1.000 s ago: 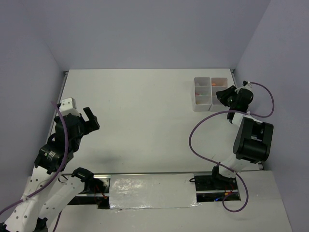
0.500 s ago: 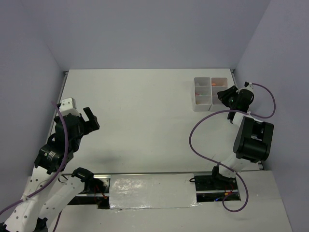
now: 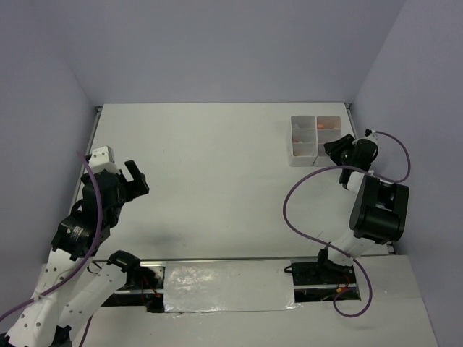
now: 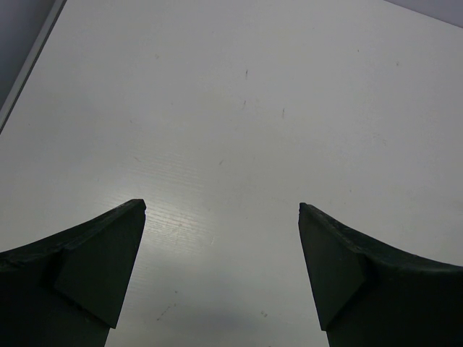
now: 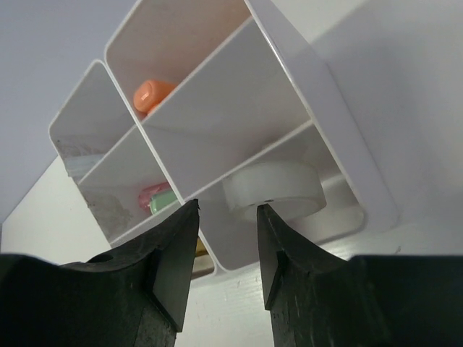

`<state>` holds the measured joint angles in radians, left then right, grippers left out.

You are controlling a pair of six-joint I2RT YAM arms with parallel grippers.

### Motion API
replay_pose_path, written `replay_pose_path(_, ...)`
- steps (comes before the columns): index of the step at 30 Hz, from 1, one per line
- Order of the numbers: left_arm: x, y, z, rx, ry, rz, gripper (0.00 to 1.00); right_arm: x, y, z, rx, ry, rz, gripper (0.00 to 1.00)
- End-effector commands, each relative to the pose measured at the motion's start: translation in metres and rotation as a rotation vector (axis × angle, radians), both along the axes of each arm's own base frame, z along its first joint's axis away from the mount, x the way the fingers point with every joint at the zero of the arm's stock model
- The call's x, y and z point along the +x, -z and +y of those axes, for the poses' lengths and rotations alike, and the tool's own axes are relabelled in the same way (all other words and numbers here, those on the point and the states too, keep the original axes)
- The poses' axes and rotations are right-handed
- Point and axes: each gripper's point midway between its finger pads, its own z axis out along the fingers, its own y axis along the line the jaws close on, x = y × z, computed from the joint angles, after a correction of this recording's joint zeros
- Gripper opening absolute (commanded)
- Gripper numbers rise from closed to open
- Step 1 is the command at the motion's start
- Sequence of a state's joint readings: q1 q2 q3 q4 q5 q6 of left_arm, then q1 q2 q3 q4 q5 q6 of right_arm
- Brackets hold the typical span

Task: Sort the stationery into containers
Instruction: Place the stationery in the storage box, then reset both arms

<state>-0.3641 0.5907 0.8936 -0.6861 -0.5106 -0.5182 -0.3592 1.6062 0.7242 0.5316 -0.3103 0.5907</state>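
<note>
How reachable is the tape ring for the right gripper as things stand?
Probably yes: the right gripper hangs right at the tray, jaws apart and empty; the tape ring lies uncovered in its near compartment.

The top external camera looks down from above and behind the arms (image 3: 94, 210), taking in the whole table (image 3: 217, 166). The left wrist camera faces the bare table close up; the right wrist camera sits close against the white trays (image 5: 217, 87), seen small at far right overhead.
</note>
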Motion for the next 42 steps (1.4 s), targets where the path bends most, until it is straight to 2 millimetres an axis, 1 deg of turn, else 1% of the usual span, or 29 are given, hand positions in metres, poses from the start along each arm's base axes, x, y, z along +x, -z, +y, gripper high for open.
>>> replay_pose_path(1,0.004,-0.008,0.0,0.007,0.006,-0.041,0.99,-0.002,-0.024,-0.001,-0.007,0.004,-0.083,0.46)
replay_pose_path(3,0.004,-0.008,0.0,0.009,0.008,-0.04,0.99,-0.005,-0.028,0.001,-0.003,0.004,-0.09,0.47)
replay_pose_path(8,0.005,-0.008,0.0,0.006,0.009,-0.041,0.99,-0.01,-0.029,0.0,0.001,0.022,-0.079,0.5)
replay_pose_path(11,0.005,-0.008,-0.001,0.009,0.011,-0.039,0.99,-0.011,-0.043,0.006,0.002,-0.003,-0.12,0.51)
replay_pose_path(12,0.005,-0.007,-0.001,0.009,0.013,-0.037,0.99,-0.011,-0.051,0.006,-0.003,-0.008,-0.135,0.51)
replay_pose_path(15,0.006,-0.007,-0.002,0.01,0.014,-0.031,0.99,-0.009,-0.054,0.002,-0.016,0.004,-0.106,0.52)
replay_pose_path(16,0.006,-0.006,-0.002,0.011,0.014,-0.028,0.99,-0.008,-0.05,-0.003,-0.02,0.024,-0.088,0.52)
replay_pose_path(18,0.006,-0.006,-0.001,0.012,0.013,-0.03,0.99,-0.006,-0.033,-0.005,0.0,0.032,-0.051,0.53)
replay_pose_path(19,0.006,-0.007,-0.002,0.01,0.014,-0.032,0.99,-0.005,-0.029,-0.005,0.01,0.029,-0.041,0.53)
replay_pose_path(20,0.006,-0.006,-0.001,0.011,0.013,-0.032,0.99,-0.003,-0.018,-0.004,0.024,0.023,-0.024,0.52)
replay_pose_path(22,0.006,-0.006,-0.001,0.012,0.011,-0.032,0.99,0.001,-0.014,-0.002,0.038,0.013,-0.035,0.52)
replay_pose_path(23,0.006,-0.006,-0.001,0.012,0.012,-0.03,0.99,0.002,-0.009,0.0,0.051,-0.001,-0.029,0.52)
replay_pose_path(26,0.007,-0.005,-0.002,0.013,0.014,-0.026,0.99,0.006,-0.014,0.0,0.045,-0.014,-0.047,0.52)
replay_pose_path(29,0.007,-0.006,-0.002,0.013,0.015,-0.027,0.99,0.009,-0.025,-0.001,0.033,-0.021,-0.069,0.52)
replay_pose_path(31,0.007,-0.006,-0.002,0.013,0.015,-0.027,0.99,0.009,-0.027,0.0,0.033,-0.023,-0.063,0.52)
replay_pose_path(36,0.006,-0.006,-0.002,0.012,0.015,-0.03,0.99,0.004,-0.044,0.009,0.044,-0.054,-0.117,0.53)
replay_pose_path(37,0.006,-0.006,-0.002,0.012,0.015,-0.031,0.99,0.002,-0.052,0.01,0.041,-0.052,-0.135,0.53)
replay_pose_path(39,0.007,-0.006,-0.002,0.013,0.015,-0.028,0.99,-0.002,-0.056,0.011,0.046,-0.045,-0.129,0.53)
replay_pose_path(40,0.007,-0.005,-0.002,0.013,0.014,-0.026,1.0,-0.004,-0.066,0.01,0.034,-0.041,-0.144,0.53)
replay_pose_path(41,0.007,-0.006,-0.002,0.011,0.012,-0.027,0.99,-0.008,-0.065,0.011,0.038,-0.039,-0.133,0.53)
replay_pose_path(42,0.006,-0.006,-0.001,0.01,0.008,-0.027,0.99,-0.01,-0.069,0.013,0.032,-0.038,-0.139,0.53)
